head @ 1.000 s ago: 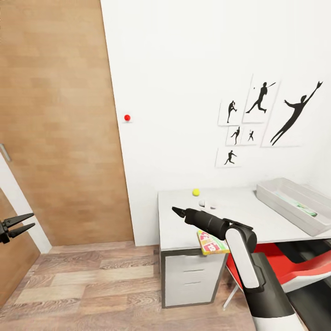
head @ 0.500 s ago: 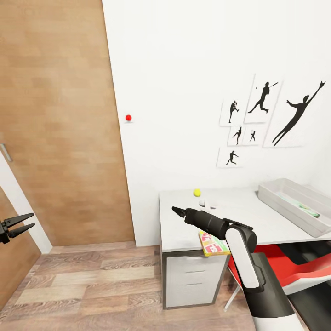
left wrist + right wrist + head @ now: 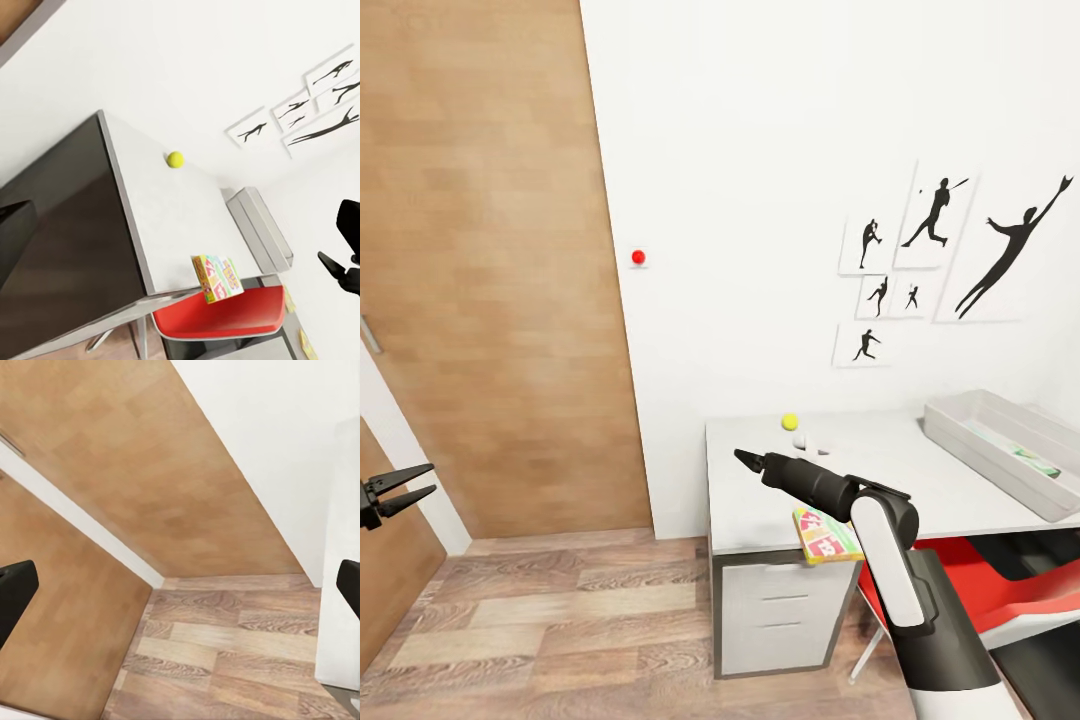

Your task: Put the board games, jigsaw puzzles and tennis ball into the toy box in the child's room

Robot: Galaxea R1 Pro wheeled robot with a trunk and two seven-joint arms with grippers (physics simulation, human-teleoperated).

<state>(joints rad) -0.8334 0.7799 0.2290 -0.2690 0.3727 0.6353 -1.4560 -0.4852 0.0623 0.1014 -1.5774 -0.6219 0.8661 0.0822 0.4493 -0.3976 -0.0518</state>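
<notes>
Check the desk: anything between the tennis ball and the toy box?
Nothing visible. The tennis ball sits near the wall on the desk; bare desktop runs from it to the toy box.

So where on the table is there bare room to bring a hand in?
The widest bare stretch of table lies between the tennis ball and the toy box. The front edge near the puzzle, which overhangs it, is tighter, with the right gripper hovering over that part. The table beside the ball is bare.
</notes>
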